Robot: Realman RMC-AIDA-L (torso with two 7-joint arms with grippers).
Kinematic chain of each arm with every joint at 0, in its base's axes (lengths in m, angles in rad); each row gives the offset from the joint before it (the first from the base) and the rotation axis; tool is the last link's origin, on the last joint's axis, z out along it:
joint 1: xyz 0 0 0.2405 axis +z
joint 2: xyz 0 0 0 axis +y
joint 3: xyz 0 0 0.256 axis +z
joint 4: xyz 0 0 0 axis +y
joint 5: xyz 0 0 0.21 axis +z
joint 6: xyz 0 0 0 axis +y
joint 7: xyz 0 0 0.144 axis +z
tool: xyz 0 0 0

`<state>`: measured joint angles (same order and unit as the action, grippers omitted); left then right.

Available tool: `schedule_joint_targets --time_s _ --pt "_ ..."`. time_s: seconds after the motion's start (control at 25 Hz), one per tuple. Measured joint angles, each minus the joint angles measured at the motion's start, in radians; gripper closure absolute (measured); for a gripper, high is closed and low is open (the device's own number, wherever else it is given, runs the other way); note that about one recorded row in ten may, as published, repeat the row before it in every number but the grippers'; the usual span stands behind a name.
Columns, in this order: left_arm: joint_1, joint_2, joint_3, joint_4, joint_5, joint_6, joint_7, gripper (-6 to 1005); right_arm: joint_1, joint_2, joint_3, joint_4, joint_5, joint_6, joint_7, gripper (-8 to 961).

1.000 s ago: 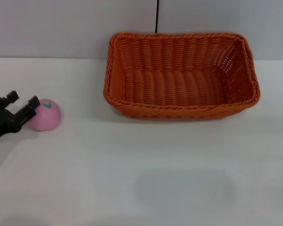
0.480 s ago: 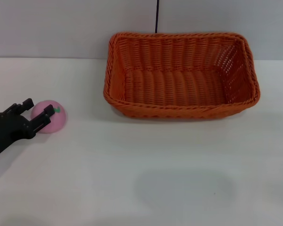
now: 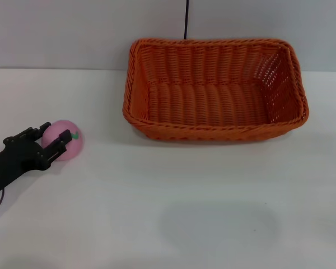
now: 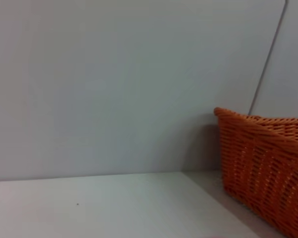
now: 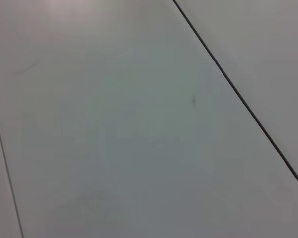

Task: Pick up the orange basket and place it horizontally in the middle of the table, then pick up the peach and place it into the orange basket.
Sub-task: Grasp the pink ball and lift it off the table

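The orange basket sits lengthwise at the back of the white table, slightly right of centre, with nothing in it. One of its corners also shows in the left wrist view. The pink peach lies on the table at the far left. My left gripper reaches in from the left edge, open, with its black fingers straddling the peach's left side. I cannot tell whether they touch it. My right gripper is out of view.
A grey wall with a thin dark cable stands right behind the basket. White tabletop stretches between the peach and the basket and across the front. The right wrist view shows only a plain pale surface crossed by a dark line.
My left gripper has moved right and towards the front, coming over the peach. The peach has shifted a little to the right. The basket has stayed put.
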<state>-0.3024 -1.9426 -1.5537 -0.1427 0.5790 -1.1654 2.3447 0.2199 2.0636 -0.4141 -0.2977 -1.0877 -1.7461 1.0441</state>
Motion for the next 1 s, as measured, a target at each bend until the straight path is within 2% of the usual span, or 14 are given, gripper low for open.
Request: schedule_joint_targets --time_s 0.04,0.28,0.56,0.88,1.0 --pt "0.001 -0.001 -0.001 0.0 0.001 -0.001 0.002 407 0.0 0.0 0.0 0.001 -0.001 0.004 0.0 369" --pt "0.0 -0.002 0.004 0.0 0.001 -0.005 0.003 598 0.0 0.001 -0.001 0.003 -0.001 0.007 -0.001 369" --pt "0.002 -0.001 -0.001 -0.002 0.001 -0.05 -0.001 667 -0.001 0.001 -0.002 0.003 -0.003 0.012 -0.001 369" --pt "0.011 0.011 -0.006 -0.012 0.01 -0.116 -0.019 704 0.009 0.0 -0.002 0.003 -0.003 0.019 -0.001 369" --pt "0.025 0.012 -0.048 -0.013 0.003 -0.171 -0.03 725 0.01 0.0 -0.002 0.003 -0.003 0.019 -0.001 369"
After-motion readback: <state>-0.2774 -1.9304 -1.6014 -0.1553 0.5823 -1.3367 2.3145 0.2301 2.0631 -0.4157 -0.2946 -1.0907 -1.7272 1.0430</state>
